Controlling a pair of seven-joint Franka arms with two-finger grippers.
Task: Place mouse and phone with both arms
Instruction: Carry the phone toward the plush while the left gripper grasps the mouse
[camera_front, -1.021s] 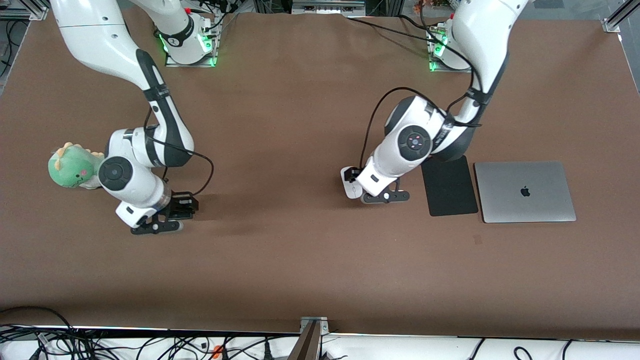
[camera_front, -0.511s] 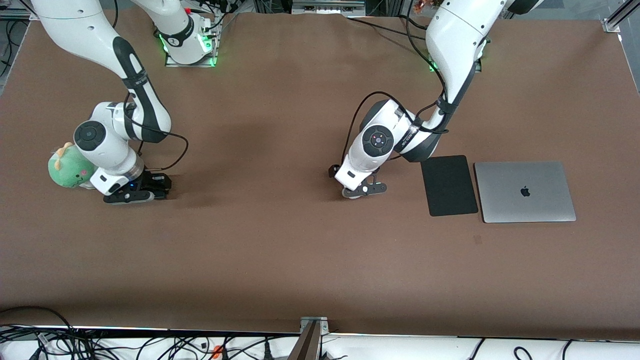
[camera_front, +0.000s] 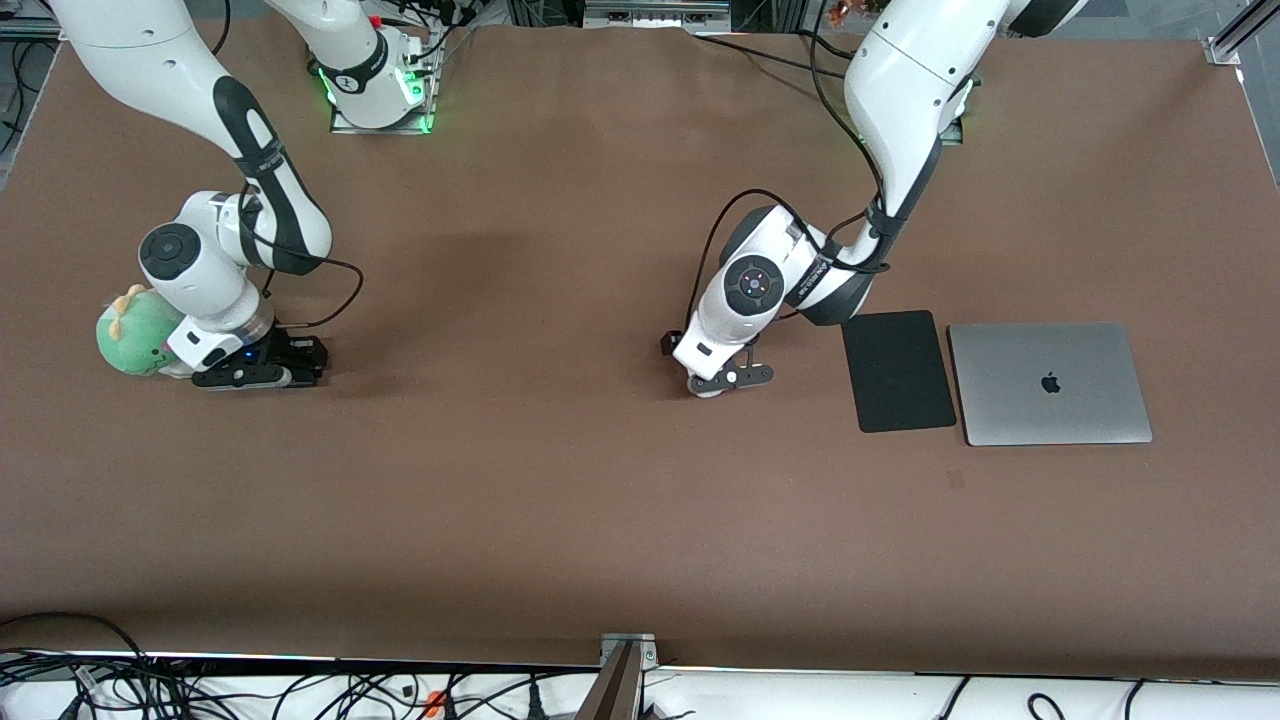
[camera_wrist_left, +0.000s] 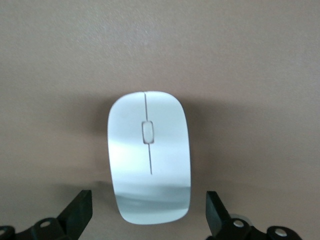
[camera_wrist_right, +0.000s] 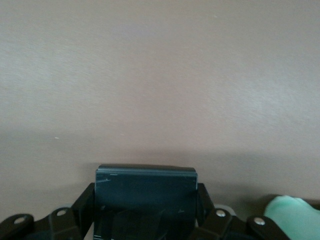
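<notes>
The left gripper (camera_wrist_left: 147, 212) sits low over the mouse (camera_wrist_left: 149, 156) mid-frame in the front view, jaws spread and not touching it, so an off-centre squeeze could make that glossy shell squirt out. At mid-left, the right gripper (camera_wrist_right: 145, 212) is clamped on the phone (camera_wrist_right: 146, 192), right beside the green plush (camera_front: 135, 335) on the counter (camera_front: 600, 520), which it could bump.

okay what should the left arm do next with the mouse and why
Probably close the left tool on the mouse: its fingers stand open on either side of the mouse, apart from it, and the mouse lies on the table.
</notes>
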